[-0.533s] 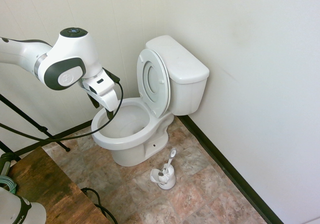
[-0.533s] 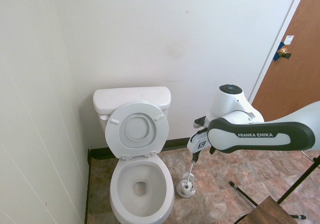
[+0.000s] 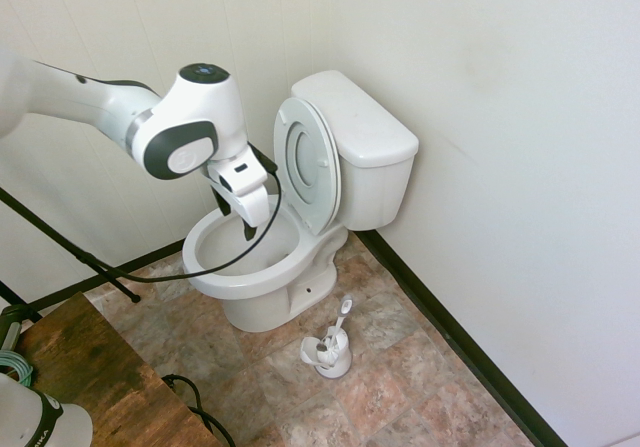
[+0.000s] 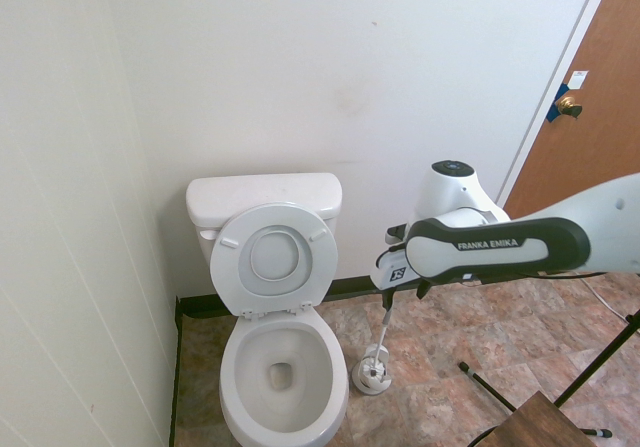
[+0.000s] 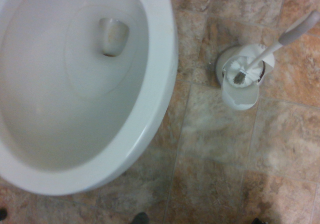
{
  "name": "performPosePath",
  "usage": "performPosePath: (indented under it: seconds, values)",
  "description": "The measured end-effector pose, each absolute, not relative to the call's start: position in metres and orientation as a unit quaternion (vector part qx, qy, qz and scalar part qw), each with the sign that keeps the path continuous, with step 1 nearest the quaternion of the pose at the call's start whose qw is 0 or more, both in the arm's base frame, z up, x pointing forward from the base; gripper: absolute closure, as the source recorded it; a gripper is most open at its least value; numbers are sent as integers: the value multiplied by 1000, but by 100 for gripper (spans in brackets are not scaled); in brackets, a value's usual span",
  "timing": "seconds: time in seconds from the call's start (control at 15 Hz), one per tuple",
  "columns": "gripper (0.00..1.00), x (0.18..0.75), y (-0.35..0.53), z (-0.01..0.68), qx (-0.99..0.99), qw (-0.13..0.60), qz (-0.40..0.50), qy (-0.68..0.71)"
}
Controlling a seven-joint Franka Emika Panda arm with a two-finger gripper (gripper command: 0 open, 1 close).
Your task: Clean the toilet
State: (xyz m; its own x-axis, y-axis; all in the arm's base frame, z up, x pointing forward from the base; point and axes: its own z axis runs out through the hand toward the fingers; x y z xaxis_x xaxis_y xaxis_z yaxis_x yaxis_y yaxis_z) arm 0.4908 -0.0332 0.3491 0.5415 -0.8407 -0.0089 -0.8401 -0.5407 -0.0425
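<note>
Since half a second ago the white arm has swung toward the toilet (image 3: 300,207), and its gripper (image 3: 247,229) now hangs over the near rim of the open bowl, a little further in than before. Whether its fingers stand wide or narrow cannot be told from either outside view. One arm is in the room, and the second exterior view shows the words "FRANKA EMIKA" in white on the dark band of its forearm; a small square label below that is too small to read.

One toilet stands in the corner where the two walls meet, tank against the back wall, seat and lid both raised against the tank, bowl empty and white. On the tiled floor (image 5: 220,149) just beside the bowl stands one white brush holder (image 5: 242,78), apart from the toilet, with one thin-handled brush (image 5: 272,46) in it, handle leaning. One brown door (image 4: 600,117) with a brass knob shows in the second exterior view.
</note>
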Motion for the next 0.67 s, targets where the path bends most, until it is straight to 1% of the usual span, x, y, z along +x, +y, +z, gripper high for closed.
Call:
performPosePath:
  seconds: [0.4, 0.67]
  values:
    - [0, 570, -101, 288, -818, 19, 5, 576]
    - [0, 606, -135, 242, -792, 10, 15, 611]
